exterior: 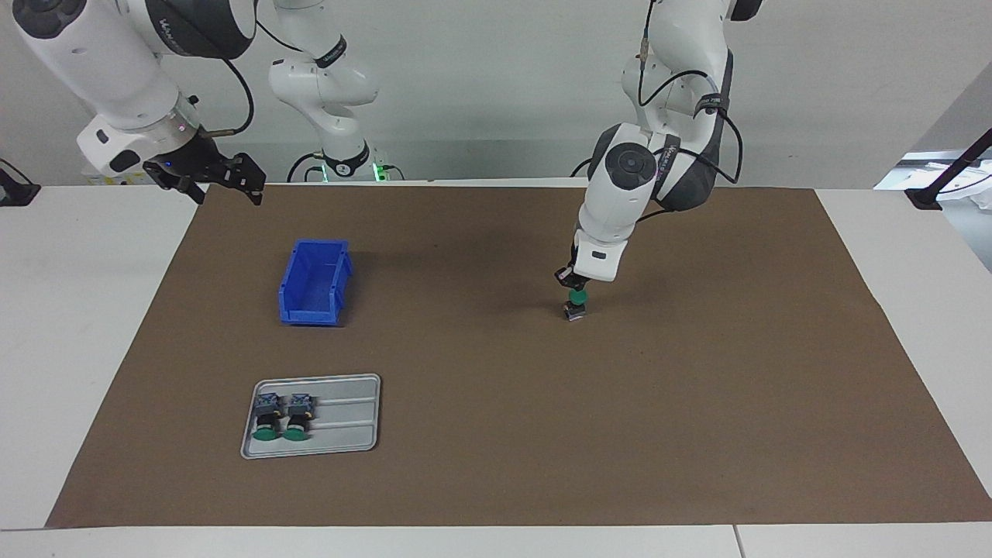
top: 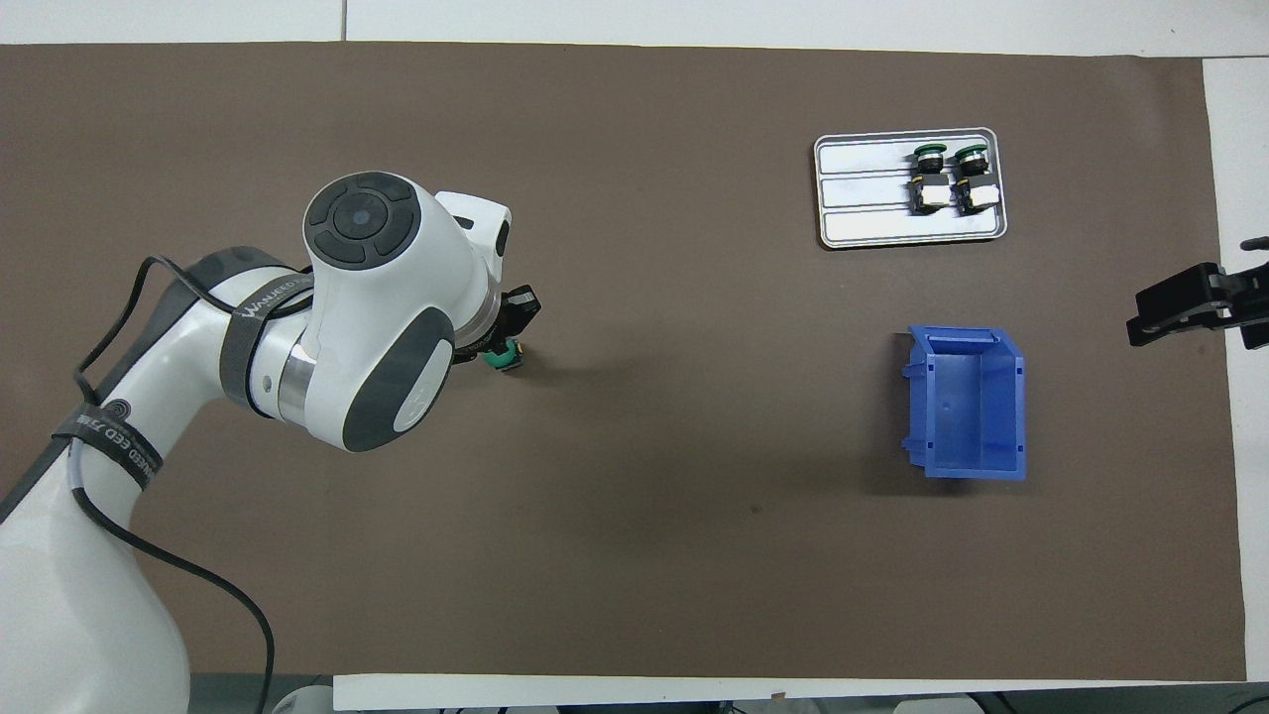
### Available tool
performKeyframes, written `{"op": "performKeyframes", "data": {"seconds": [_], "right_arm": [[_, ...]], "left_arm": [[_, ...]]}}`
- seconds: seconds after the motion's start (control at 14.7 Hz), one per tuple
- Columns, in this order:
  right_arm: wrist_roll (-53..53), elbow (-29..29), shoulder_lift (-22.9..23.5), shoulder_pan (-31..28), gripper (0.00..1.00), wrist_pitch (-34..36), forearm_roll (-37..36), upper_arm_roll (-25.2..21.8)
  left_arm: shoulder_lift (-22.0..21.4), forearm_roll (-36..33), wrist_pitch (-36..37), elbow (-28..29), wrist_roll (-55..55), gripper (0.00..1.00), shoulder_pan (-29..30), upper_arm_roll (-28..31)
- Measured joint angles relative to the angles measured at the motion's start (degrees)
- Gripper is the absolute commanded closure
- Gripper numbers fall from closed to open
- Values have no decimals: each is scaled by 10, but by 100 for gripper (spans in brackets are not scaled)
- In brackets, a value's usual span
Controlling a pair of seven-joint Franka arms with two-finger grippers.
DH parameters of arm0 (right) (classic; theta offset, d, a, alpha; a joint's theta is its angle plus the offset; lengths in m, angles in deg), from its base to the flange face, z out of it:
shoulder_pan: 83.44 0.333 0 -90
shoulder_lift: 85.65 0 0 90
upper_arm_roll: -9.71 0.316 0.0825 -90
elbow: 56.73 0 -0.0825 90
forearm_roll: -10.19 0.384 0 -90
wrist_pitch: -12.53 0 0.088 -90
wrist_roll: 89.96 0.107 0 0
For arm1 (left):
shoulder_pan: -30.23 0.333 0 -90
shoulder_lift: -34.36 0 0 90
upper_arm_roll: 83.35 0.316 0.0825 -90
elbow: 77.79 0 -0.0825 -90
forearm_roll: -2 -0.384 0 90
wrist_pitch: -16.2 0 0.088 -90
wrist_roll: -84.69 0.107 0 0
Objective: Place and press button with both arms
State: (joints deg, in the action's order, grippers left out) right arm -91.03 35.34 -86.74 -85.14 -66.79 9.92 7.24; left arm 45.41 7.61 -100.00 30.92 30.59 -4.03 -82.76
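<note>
A button [exterior: 576,304] [top: 506,355] stands upright on the brown mat [exterior: 496,434], green cap up, toward the left arm's end of the table. My left gripper [exterior: 572,285] points straight down over it, shut, its fingertips well above the green cap. Nothing is gripped between them. In the overhead view the left arm's wrist covers most of that gripper. My right gripper [exterior: 252,186] [top: 1140,322] hangs open and holds nothing, waiting over the mat's edge at the right arm's end.
A grey tray [exterior: 349,411] [top: 863,188] with two more buttons [exterior: 267,418] [top: 930,174] lying on it sits farther from the robots at the right arm's end. A blue bin [exterior: 310,314] [top: 1016,416] with nothing in it stands nearer to the robots than the tray.
</note>
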Motion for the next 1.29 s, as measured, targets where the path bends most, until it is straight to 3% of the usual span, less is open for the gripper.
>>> {"op": "performKeyframes", "data": {"seconds": [1.29], "right_arm": [[-6,0,-2,0,2,0,0,1]], "left_arm": [[-21,0,-100,83,38,100,0,0]]}}
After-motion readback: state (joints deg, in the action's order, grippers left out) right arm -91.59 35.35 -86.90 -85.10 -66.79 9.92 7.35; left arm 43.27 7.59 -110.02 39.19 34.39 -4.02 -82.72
